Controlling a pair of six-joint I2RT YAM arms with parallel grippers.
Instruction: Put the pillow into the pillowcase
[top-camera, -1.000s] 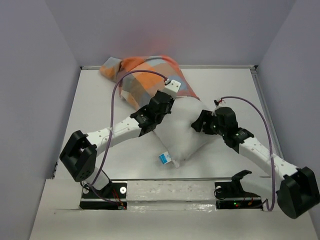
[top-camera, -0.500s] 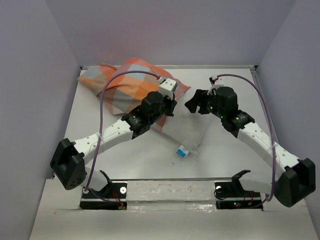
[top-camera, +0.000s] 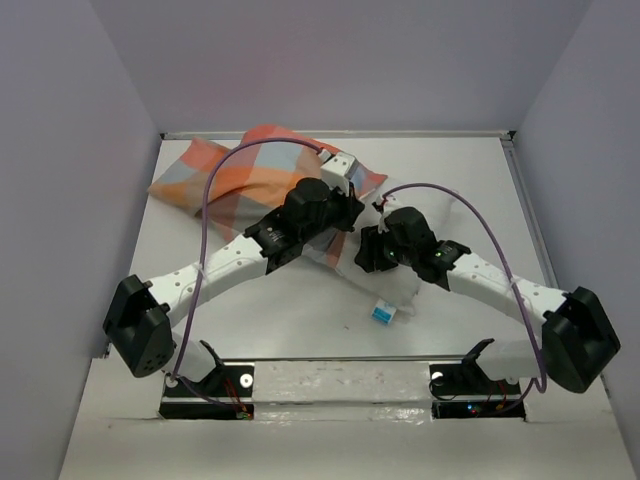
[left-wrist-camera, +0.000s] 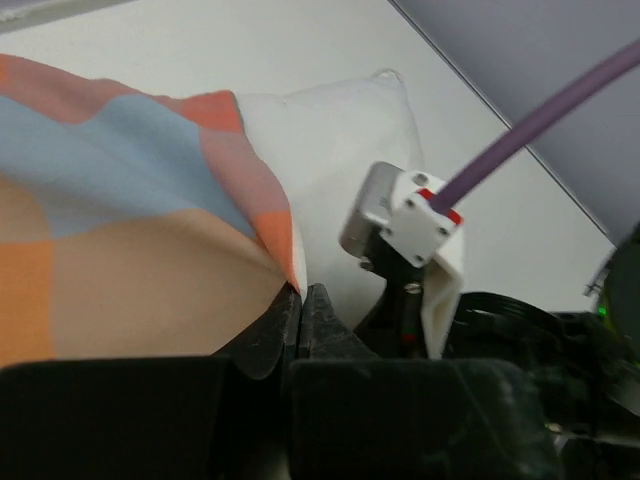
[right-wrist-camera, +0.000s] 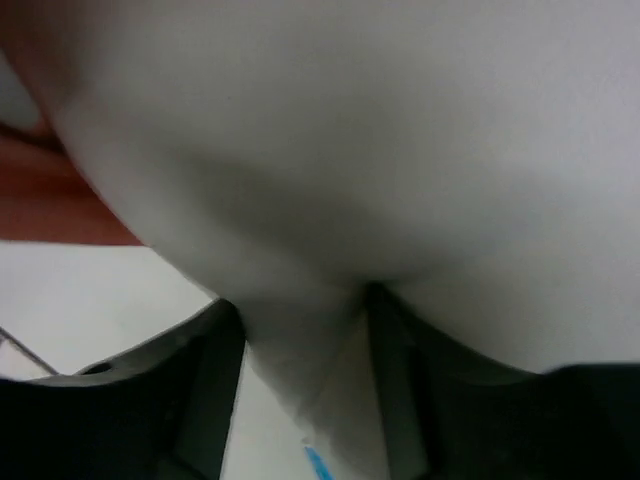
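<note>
The left hand (left-wrist-camera: 302, 296) is pinching the open edge of the pillowcase (top-camera: 225, 185) with fingers pressed together, while the right hand (right-wrist-camera: 300, 320) is closing on a fold of the pillow (left-wrist-camera: 330, 130), which is lying mid-tabletop (top-camera: 280, 312), partly inside the case.

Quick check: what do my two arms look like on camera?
Left arm and right arm: white links, black joints, black jaws. A purple cable loops over each to a white wrist block; the right one shows a red mark.
</note>
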